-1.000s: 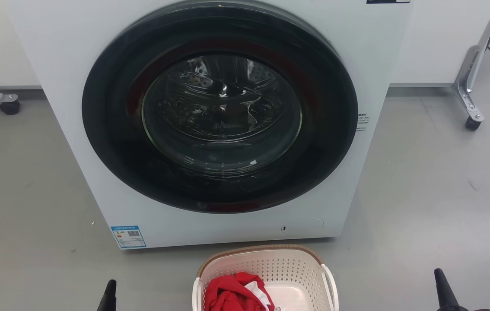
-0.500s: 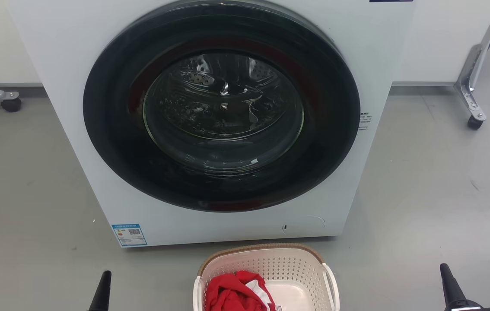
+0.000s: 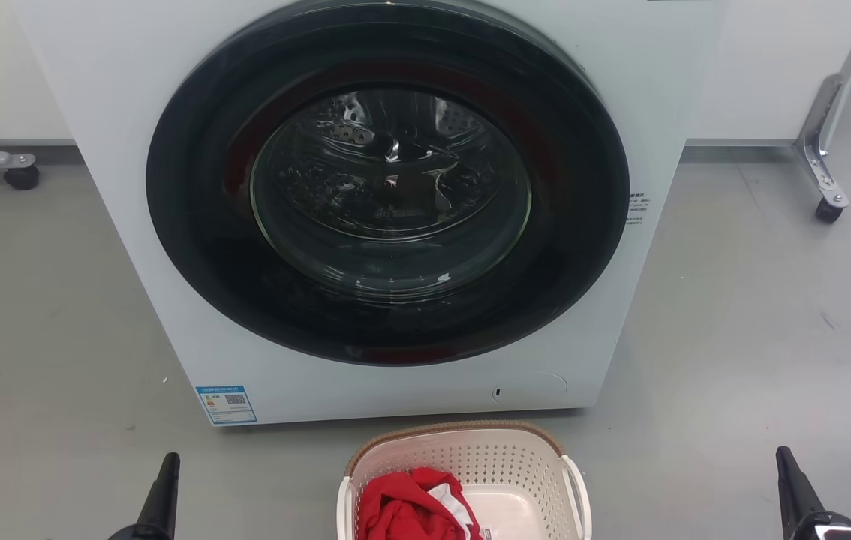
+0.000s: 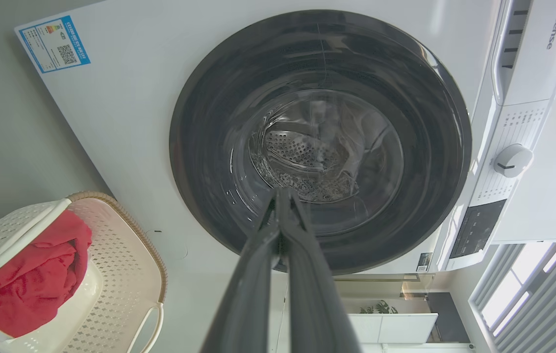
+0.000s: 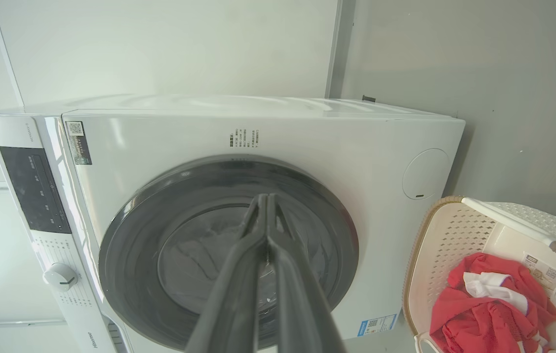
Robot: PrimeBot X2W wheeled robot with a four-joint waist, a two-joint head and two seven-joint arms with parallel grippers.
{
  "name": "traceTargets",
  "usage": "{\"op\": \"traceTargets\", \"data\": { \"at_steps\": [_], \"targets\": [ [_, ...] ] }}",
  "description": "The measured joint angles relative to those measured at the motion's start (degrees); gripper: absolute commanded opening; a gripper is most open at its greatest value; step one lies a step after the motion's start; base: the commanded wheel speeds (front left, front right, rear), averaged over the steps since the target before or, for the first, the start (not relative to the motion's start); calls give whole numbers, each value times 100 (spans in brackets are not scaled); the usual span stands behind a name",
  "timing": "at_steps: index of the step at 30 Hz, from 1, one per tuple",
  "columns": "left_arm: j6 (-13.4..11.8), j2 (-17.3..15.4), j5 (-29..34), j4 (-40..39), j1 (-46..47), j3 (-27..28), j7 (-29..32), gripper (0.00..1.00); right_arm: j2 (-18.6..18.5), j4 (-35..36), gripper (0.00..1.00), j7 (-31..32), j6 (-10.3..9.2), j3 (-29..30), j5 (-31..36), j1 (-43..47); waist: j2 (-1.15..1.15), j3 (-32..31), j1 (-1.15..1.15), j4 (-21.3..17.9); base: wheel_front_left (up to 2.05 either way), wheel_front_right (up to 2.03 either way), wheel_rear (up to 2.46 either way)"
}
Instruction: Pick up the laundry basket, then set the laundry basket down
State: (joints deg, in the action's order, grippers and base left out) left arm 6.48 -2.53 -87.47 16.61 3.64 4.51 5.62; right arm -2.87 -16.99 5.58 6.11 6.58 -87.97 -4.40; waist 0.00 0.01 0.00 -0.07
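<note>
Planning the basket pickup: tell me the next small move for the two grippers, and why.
Probably open both grippers and swing them inward toward the laundry basket's white side handles. The left gripper and right gripper are shut and sit wide of the basket, touching nothing, while the basket rests on the floor before the washing machine with a red garment inside.

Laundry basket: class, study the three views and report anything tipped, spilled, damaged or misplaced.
Nothing stands out. The basket stands upright and intact on the floor before the washer, red garment inside. The door is shut. The left end effector and right end effector are shut, clear of it.
</note>
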Motion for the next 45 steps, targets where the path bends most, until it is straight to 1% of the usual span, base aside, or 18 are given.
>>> {"op": "traceTargets", "data": {
  "at_steps": [4,7,45],
  "targets": [
    [27,8,-315,26,69,63,77,0,27,-14,0,79,54,92,-309,-38,0,8,0,6,0,0,0],
    [62,11,-417,29,99,70,88,0,34,-15,0,93,80,107,-345,-92,0,9,0,7,0,0,0],
    [62,16,-423,34,99,70,88,0,37,-15,0,92,93,107,-346,-92,0,9,0,7,0,0,0]
  ]
}}
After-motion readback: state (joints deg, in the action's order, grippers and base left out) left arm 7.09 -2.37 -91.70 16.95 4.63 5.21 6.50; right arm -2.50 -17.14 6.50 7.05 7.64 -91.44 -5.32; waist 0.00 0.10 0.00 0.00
